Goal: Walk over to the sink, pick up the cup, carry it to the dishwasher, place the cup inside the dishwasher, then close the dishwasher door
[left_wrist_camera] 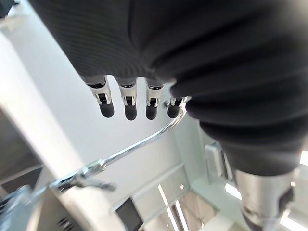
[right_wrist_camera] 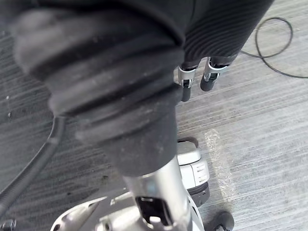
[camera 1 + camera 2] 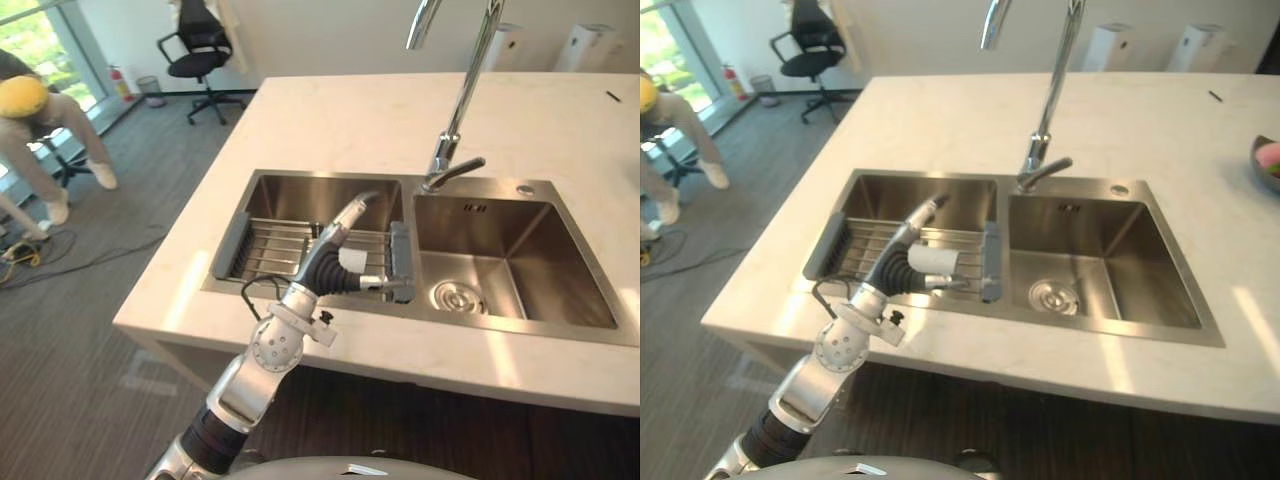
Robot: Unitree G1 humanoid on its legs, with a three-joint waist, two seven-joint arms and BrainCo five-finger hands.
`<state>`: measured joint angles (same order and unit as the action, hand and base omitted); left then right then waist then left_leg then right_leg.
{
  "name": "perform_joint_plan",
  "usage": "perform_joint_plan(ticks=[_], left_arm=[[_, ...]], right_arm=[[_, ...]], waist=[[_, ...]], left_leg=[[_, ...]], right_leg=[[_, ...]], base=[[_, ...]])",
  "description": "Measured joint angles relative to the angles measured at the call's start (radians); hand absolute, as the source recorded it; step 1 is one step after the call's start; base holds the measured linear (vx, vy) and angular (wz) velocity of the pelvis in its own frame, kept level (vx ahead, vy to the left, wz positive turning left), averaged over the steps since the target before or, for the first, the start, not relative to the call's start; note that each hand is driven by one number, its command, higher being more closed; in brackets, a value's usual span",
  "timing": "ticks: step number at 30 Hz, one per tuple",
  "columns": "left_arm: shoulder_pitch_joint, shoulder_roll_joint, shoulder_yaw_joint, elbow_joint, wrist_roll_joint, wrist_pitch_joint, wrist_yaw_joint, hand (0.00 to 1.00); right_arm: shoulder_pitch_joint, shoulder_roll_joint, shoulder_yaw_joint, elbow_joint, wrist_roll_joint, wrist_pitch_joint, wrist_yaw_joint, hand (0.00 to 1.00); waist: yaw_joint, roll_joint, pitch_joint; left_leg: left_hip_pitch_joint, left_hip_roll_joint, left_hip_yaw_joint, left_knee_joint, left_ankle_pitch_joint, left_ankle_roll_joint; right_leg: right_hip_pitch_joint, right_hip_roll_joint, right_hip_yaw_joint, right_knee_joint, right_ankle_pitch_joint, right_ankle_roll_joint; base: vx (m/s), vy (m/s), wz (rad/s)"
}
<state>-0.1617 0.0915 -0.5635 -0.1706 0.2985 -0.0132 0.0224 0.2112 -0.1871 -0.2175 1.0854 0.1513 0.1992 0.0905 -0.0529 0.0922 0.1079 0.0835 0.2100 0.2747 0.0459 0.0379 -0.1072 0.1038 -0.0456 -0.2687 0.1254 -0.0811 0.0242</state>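
A white cup (image 3: 933, 260) lies on its side on the wire rack (image 3: 855, 250) across the left basin of the steel sink (image 3: 1095, 330). My left hand (image 3: 895, 270) reaches over the counter's front edge, well above that basin. Its fingers (image 3: 352, 212) stretch straight out above the cup and the thumb lies on the near side of it, but the cup is below and beyond the hand, not between them. The hand does not touch it. The hand is open. My right hand (image 2: 192, 72) hangs over the carpet, fingers relaxed and holding nothing.
A tall faucet (image 3: 455, 120) rises behind the divider between the basins. The right basin has a round drain (image 3: 1052, 295). A bowl (image 3: 1266, 160) sits on the counter, far right. A seated person (image 3: 35, 130) and an office chair (image 3: 200, 50) are far left.
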Motion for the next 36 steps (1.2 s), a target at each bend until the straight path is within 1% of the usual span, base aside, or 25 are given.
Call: perform_joint_plan(ticks=[1, 2, 3, 4, 6, 8, 10, 11, 12, 15, 16, 19, 21, 23, 25, 26, 29, 30, 32, 33, 36], left_arm=[[-0.007, 0.047, -0.016, 0.029, 0.0, 0.033, -0.013, 0.0], [-0.009, 0.07, -0.024, 0.038, 0.001, 0.051, -0.014, 0.0], [-0.011, 0.112, -0.034, 0.054, 0.003, 0.079, -0.023, 0.0], [-0.013, 0.144, -0.032, 0.077, 0.023, 0.105, -0.03, 0.0], [-0.026, 0.177, -0.03, 0.121, 0.059, 0.128, -0.031, 0.0], [-0.049, 0.204, -0.03, 0.147, 0.105, 0.142, -0.035, 0.0], [-0.094, 0.234, -0.031, 0.147, 0.17, 0.145, -0.041, 0.0], [-0.112, 0.241, -0.031, 0.148, 0.185, 0.145, -0.043, 0.0], [-0.149, 0.251, -0.033, 0.151, 0.197, 0.148, -0.045, 0.0], [-0.24, 0.249, -0.039, 0.187, 0.196, 0.165, -0.044, 0.0], [-0.278, 0.25, -0.039, 0.194, 0.195, 0.171, -0.043, 0.0], [-0.341, 0.248, -0.039, 0.204, 0.187, 0.18, -0.034, 0.0], [-0.374, 0.244, -0.042, 0.236, 0.174, 0.182, -0.029, 0.0], [-0.404, 0.244, -0.061, 0.278, 0.175, 0.185, -0.03, 0.0], [-0.43, 0.244, -0.086, 0.333, 0.178, 0.188, -0.037, 0.0], [-0.436, 0.244, -0.092, 0.349, 0.179, 0.189, -0.041, 0.0], [-0.444, 0.245, -0.125, 0.396, 0.213, 0.191, -0.068, 0.0], [-0.445, 0.245, -0.137, 0.414, 0.227, 0.192, -0.074, 0.0], [-0.448, 0.243, -0.159, 0.448, 0.237, 0.208, -0.082, 0.0], [-0.449, 0.242, -0.163, 0.468, 0.242, 0.218, -0.082, 0.0], [-0.454, 0.242, -0.169, 0.501, 0.276, 0.254, -0.082, 0.0]], right_arm=[[-0.007, 0.013, -0.001, -0.004, -0.002, 0.0, -0.005, 0.0], [-0.01, 0.016, -0.001, -0.003, -0.003, 0.0, -0.007, 0.0], [-0.01, 0.025, -0.002, -0.004, -0.015, -0.001, -0.009, 0.0], [-0.012, 0.03, -0.001, -0.004, -0.038, -0.001, -0.016, 0.0], [-0.014, 0.03, 0.005, -0.006, -0.041, -0.005, -0.03, 0.0], [-0.018, 0.03, 0.012, -0.007, -0.04, -0.007, -0.038, 0.0], [-0.018, 0.029, 0.033, -0.007, -0.039, -0.007, -0.038, 0.0], [-0.019, 0.027, 0.04, -0.007, -0.039, -0.007, -0.039, 0.0], [-0.022, 0.024, 0.051, -0.007, -0.04, -0.007, -0.039, 0.0], [-0.023, 0.022, 0.059, -0.007, -0.041, -0.009, -0.041, 0.0], [-0.026, 0.022, 0.061, -0.008, -0.041, -0.01, -0.047, 0.0], [-0.035, 0.019, 0.072, -0.007, -0.042, -0.01, -0.048, 0.0], [-0.035, 0.018, 0.075, -0.007, -0.042, -0.011, -0.048, 0.0], [-0.033, 0.018, 0.075, -0.007, -0.043, -0.016, -0.048, 0.0], [-0.029, 0.019, 0.075, -0.008, -0.044, -0.022, -0.048, 0.0], [-0.029, 0.02, 0.074, -0.008, -0.045, -0.023, -0.048, 0.0], [-0.024, 0.022, 0.06, -0.009, -0.07, -0.034, -0.047, 0.0], [-0.021, 0.024, 0.049, -0.009, -0.08, -0.045, -0.047, 0.0], [-0.013, 0.03, 0.046, -0.009, -0.08, -0.053, -0.047, 0.0], [-0.009, 0.031, 0.045, -0.009, -0.08, -0.059, -0.047, 0.0], [0.001, 0.041, 0.025, -0.01, -0.08, -0.067, -0.047, 0.0]], waist=[[-0.017, -0.019, 0.0], [-0.02, -0.027, 0.001], [-0.024, -0.039, -0.003], [-0.03, -0.044, -0.004], [-0.036, -0.042, -0.004], [-0.039, -0.041, -0.005], [-0.044, -0.042, -0.005], [-0.047, -0.042, -0.005], [-0.06, -0.042, -0.005], [-0.081, -0.041, -0.005], [-0.096, -0.038, -0.007], [-0.111, -0.036, -0.008], [-0.118, -0.037, -0.007], [-0.122, -0.039, -0.006], [-0.139, -0.041, -0.005], [-0.141, -0.043, -0.004], [-0.157, -0.043, -0.004], [-0.167, -0.043, -0.003], [-0.18, -0.043, -0.004], [-0.191, -0.042, -0.004], [-0.201, -0.042, -0.003]], left_leg=[[0.024, -0.017, 0.009, -0.042, 0.008, -0.005], [0.025, -0.023, 0.014, -0.054, 0.008, -0.005], [0.02, -0.035, 0.023, -0.07, 0.014, 0.003], [0.018, -0.05, 0.027, -0.089, 0.022, 0.013], [0.023, -0.071, 0.027, -0.119, 0.035, 0.024], [0.024, -0.082, 0.025, -0.124, 0.037, 0.026], [0.026, -0.089, 0.025, -0.129, 0.039, 0.028], [0.026, -0.09, 0.025, -0.13, 0.04, 0.029], [0.026, -0.09, 0.024, -0.131, 0.041, 0.03], [0.041, -0.089, 0.026, -0.132, 0.041, 0.029], [0.043, -0.089, 0.03, -0.132, 0.04, 0.028], [0.047, -0.087, 0.053, -0.132, 0.039, 0.027], [0.058, -0.087, 0.067, -0.133, 0.034, 0.025], [0.07, -0.088, 0.086, -0.133, 0.03, 0.025], [0.078, -0.089, 0.094, -0.133, 0.026, 0.025], [0.081, -0.089, 0.099, -0.133, 0.025, 0.025], [0.098, -0.09, 0.128, -0.133, 0.016, 0.022], [0.103, -0.09, 0.138, -0.133, 0.013, 0.022], [0.11, -0.09, 0.147, -0.133, 0.007, 0.021], [0.111, -0.091, 0.152, -0.132, 0.006, 0.02], [0.111, -0.091, 0.167, -0.132, 0.003, 0.02]], right_leg=[[-0.004, -0.007, 0.01, -0.004, 0.003, 0.012], [-0.006, -0.012, 0.013, -0.009, 0.006, 0.017], [-0.021, -0.023, 0.02, -0.016, 0.015, 0.027], [-0.029, -0.034, 0.025, -0.027, 0.022, 0.035], [-0.032, -0.048, 0.025, -0.039, 0.032, 0.047], [-0.03, -0.058, 0.024, -0.043, 0.035, 0.052], [-0.029, -0.061, 0.022, -0.057, 0.04, 0.052], [-0.028, -0.061, 0.021, -0.06, 0.04, 0.052], [-0.024, -0.06, 0.018, -0.067, 0.042, 0.048], [-0.003, -0.058, 0.015, -0.084, 0.05, 0.046], [0.0, -0.056, 0.018, -0.094, 0.057, 0.047], [0.0, -0.052, 0.038, -0.116, 0.074, 0.045], [0.006, -0.052, 0.049, -0.121, 0.086, 0.052], [0.006, -0.052, 0.067, -0.125, 0.088, 0.052], [0.013, -0.052, 0.075, -0.135, 0.09, 0.049], [0.014, -0.052, 0.08, -0.136, 0.09, 0.048], [0.018, -0.051, 0.107, -0.137, 0.097, 0.05], [0.017, -0.05, 0.118, -0.138, 0.1, 0.055], [0.018, -0.05, 0.126, -0.138, 0.1, 0.055], [0.016, -0.05, 0.131, -0.138, 0.1, 0.055], [0.007, -0.049, 0.147, -0.138, 0.101, 0.054]], base=[[0.09, 0.134, -0.09], [0.03, 0.111, -0.13], [-0.01, 0.108, -0.11], [-0.01, 0.104, -0.06], [-0.02, 0.101, 0.03], [-0.02, 0.076, 0.05], [-0.04, 0.04, 0.02], [-0.05, 0.02, 0.03], [-0.04, 0.004, 0.01], [-0.01, 0.001, -0.04], [-0.01, 0.006, -0.08], [0.0, 0.009, -0.21], [0.01, 0.013, -0.26], [0.0, 0.02, -0.22], [0.0, 0.019, -0.13], [0.01, 0.02, -0.21], [0.02, 0.017, -0.27], [0.02, 0.016, -0.21], [0.01, 0.013, -0.18], [0.01, 0.007, -0.14], [0.01, 0.002, -0.13]])
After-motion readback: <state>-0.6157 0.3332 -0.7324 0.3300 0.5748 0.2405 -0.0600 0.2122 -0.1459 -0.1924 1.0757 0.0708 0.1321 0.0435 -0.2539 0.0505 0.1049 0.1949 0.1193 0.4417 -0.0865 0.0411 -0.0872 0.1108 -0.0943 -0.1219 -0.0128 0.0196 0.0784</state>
